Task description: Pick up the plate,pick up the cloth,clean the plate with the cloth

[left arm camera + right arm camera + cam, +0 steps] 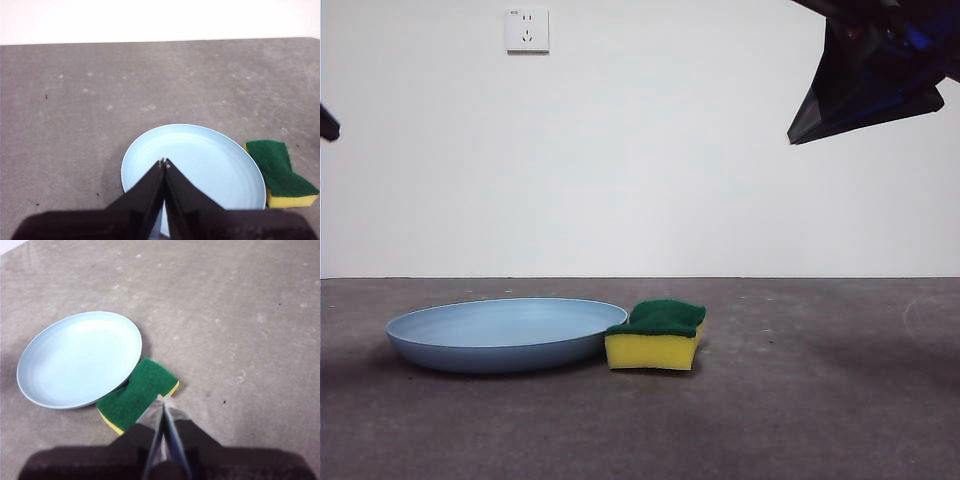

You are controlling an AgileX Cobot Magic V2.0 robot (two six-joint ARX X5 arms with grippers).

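Note:
The light-blue plate [505, 332] lies flat on the grey table left of centre. The cloth, a yellow sponge with a green top [656, 335], sits against the plate's right rim. In the left wrist view my left gripper [163, 163] is shut and empty, held above the plate [210, 165], with the cloth [277, 170] beside it. In the right wrist view my right gripper [162, 399] is shut and empty, held above the cloth [137, 390], next to the plate [80, 357]. In the front view the right arm [870, 75] hangs high at the top right.
A white wall with a socket [527, 30] stands behind the table. A black tip [328, 122] shows at the left edge. Grey table surface [820, 400] stretches to the right of the cloth.

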